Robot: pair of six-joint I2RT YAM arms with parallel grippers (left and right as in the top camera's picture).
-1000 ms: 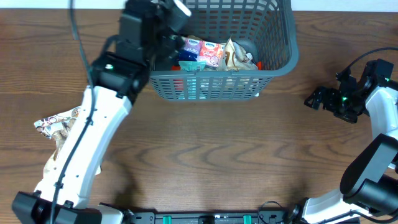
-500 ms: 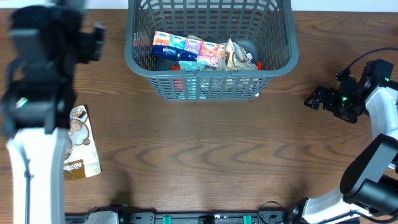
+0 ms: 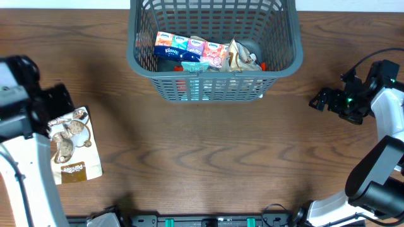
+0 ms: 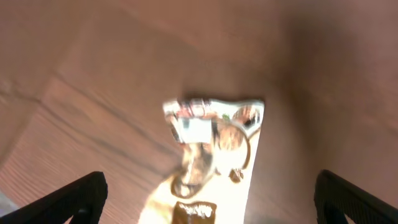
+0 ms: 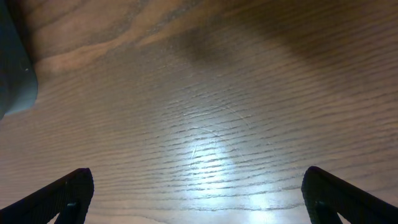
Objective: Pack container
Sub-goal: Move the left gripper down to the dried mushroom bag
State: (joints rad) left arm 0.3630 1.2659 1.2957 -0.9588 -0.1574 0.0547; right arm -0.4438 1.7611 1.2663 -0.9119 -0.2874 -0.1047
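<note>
From overhead, we see the container (image 3: pixel 214 89) standing at the far edge of the wooden table (image 3: pixel 208 157), near the middle. It is already partly filled, with a row of tissue packs (image 3: pixel 188 45) along its left side and a crumpled snack bag (image 3: pixel 243 57) to their right. One cookie pouch (image 3: pixel 74 151) is left out on the table, flat at the near left and well apart from the basket. The left arm (image 3: pixel 22 157) stands just beside it, its head over the pouch's top end. The right arm (image 3: pixel 386 107) is parked at the far right, away from everything. In the left wrist view, blurred, the left gripper (image 4: pixel 208 190) has its jaws spread wide and holds nothing, and the pouch lies on the wood below and between them. In the right wrist view, the right gripper (image 5: pixel 199 190) is likewise spread apart over bare wood, with only a grey corner of the container at the upper left edge. We judge the step in hand to be the approach to this last pouch. The next move calls for lowering the left jaws squarely around the pouch's upper edge, closing firmly on the thin foil, then carrying it to the basket.
</note>
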